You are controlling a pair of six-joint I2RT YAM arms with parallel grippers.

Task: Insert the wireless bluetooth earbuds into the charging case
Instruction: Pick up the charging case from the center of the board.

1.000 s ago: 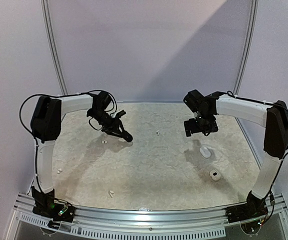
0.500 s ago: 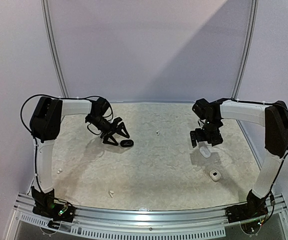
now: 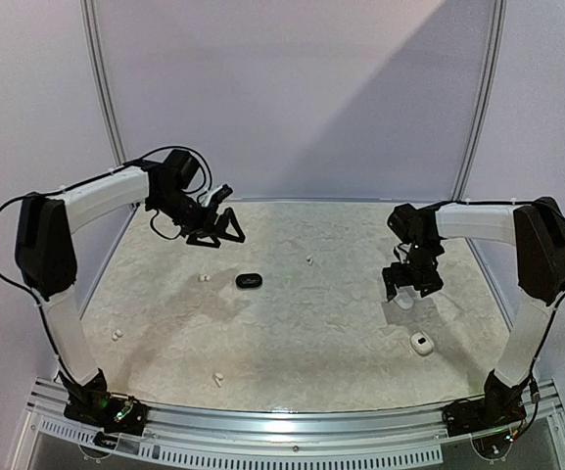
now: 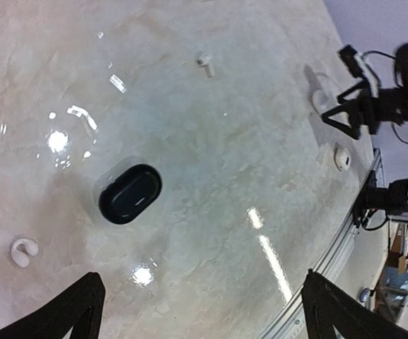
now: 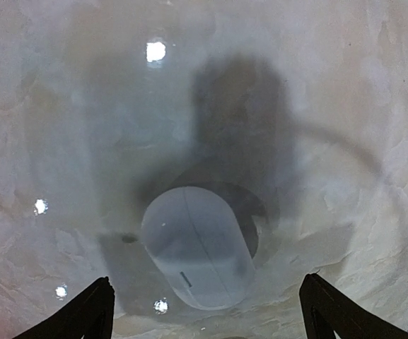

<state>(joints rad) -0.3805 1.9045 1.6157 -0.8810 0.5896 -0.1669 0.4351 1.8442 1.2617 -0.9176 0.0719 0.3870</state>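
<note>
A black oval charging case [image 3: 249, 281] lies shut on the table, also seen in the left wrist view [image 4: 129, 193]. My left gripper [image 3: 218, 227] hangs open and empty, high and to the back left of it [image 4: 204, 314]. Tiny white earbuds lie scattered: one left of the black case [image 3: 203, 278] [image 4: 23, 251], one right of it [image 3: 308, 260] [image 4: 204, 62], two toward the front left [image 3: 117, 334] [image 3: 217, 379]. My right gripper [image 3: 411, 284] stands open just above a shut white pebble-shaped case [image 5: 196, 247], its fingertips either side, not touching [image 5: 207, 311].
A second small white case [image 3: 420, 342] with a dark spot on top sits near the right front, also seen in the left wrist view [image 4: 341, 157]. The table's metal front rail [image 3: 282, 421] runs along the near edge. The backdrop frame [image 3: 106, 98] stands behind.
My left gripper opened and let go of the black case, then rose and drew back to the left. My right gripper came down and right over the white case.
</note>
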